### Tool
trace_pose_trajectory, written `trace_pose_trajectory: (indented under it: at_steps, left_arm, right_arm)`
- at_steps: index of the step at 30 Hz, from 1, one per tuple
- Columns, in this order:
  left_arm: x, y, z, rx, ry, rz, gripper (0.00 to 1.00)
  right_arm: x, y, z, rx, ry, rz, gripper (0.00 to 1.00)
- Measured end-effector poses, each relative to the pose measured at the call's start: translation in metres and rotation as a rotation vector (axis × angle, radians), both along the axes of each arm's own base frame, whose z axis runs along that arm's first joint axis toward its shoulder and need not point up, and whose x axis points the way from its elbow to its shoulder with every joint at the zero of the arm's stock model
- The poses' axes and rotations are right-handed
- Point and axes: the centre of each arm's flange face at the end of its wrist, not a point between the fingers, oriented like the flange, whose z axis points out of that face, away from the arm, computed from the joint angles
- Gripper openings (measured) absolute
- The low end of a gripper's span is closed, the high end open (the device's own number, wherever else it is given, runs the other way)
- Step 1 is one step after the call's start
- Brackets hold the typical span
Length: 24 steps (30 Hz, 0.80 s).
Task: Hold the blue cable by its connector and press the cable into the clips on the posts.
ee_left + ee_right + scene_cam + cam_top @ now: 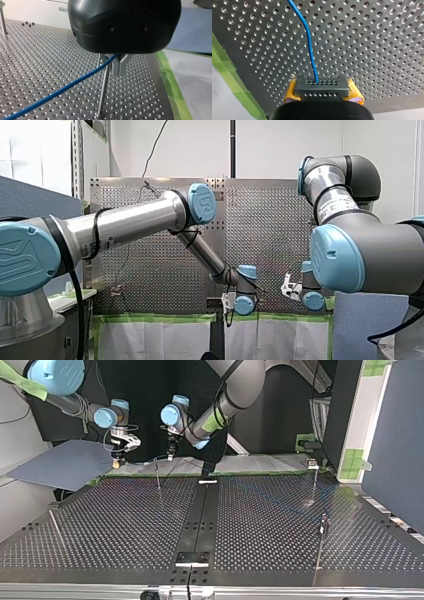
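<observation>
The thin blue cable (309, 45) runs ahead from a dark connector block (322, 87). My right gripper (322, 94) is shut on that block between its yellow pads (290, 93). In the left wrist view the blue cable (62, 91) climbs to my left gripper (119, 73), whose metal fingers are shut on it just beside a slim metal post (103, 87). In the top view my right gripper (119, 457) and my left gripper (171, 452) hang side by side over the table's far edge, close to a post (158, 476).
More posts stand on the perforated table (260, 525): one with a clip (313, 464) at the top view's far right, one (323, 532) nearer, and a leaning rod (56, 527) at its left. Green tape (172, 87) marks the table's edge, and a blue-grey sheet (65, 462) lies beyond it.
</observation>
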Motion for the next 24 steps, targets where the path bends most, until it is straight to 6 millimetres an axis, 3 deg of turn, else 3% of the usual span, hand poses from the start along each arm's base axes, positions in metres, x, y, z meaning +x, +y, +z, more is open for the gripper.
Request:
trace_pose_trajectory:
  at_steps: [15, 24]
  left_arm:
    - [0.016, 0.005, 0.005, -0.005, -0.012, 0.021, 0.0]
    - [0.028, 0.012, 0.008, -0.006, -0.018, 0.032, 0.0]
  right_arm:
    - [-0.008, -0.01, -0.003, -0.002, -0.042, -0.017, 0.0]
    - [-0.009, -0.021, -0.019, 0.03, -0.033, -0.02, 0.0]
